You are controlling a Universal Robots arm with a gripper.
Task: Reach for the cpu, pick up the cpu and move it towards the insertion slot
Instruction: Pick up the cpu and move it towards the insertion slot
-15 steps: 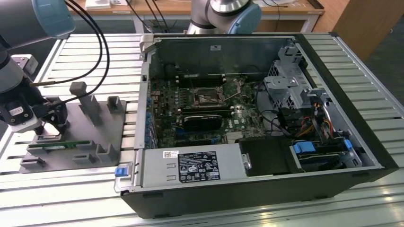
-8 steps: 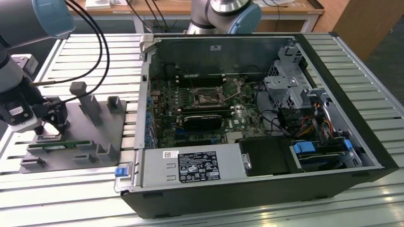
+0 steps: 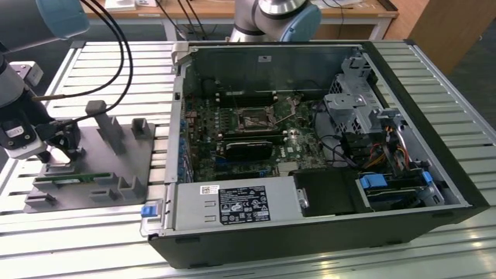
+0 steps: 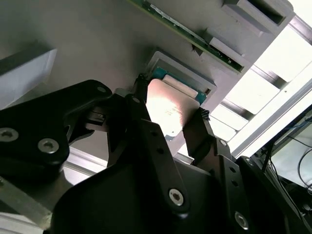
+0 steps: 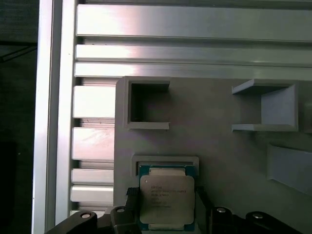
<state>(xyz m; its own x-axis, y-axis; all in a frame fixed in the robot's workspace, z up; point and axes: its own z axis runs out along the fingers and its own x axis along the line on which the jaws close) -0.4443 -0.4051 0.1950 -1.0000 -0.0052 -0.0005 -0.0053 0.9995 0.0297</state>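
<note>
Slats of bright aluminium make up the table (image 3: 78, 244), which carries an open black computer case (image 3: 310, 244) lying on its side, with its board and cabling exposed. Towards the exterior view's left, the robot arm (image 3: 11, 87) reaches down over a grey fixture plate (image 3: 138, 164) that lies on the slats just beside the case. Inside the case, near the middle of the board, sits the insertion slot (image 3: 254, 120), a dark square socket in a silvery bracket, well apart from the arm. A long green memory stick (image 3: 74, 178) lies along the plate's near edge, close to the gripper (image 3: 62, 152).

In both wrist views the cpu (image 5: 166, 197) (image 4: 168, 109) rests flat with its silvery top plate up, in a pale-rimmed nest (image 5: 165, 160) on the fixture plate. The gripper (image 5: 166, 201) (image 4: 168, 105) straddles it. Its two black fingers (image 5: 131, 202) (image 4: 195, 131) are closed in against opposite edges of the chip. Whether the chip has left the floor of its nest cannot be told. Two box-shaped holders on the plate stand beyond the nest in the first wrist view.
</note>
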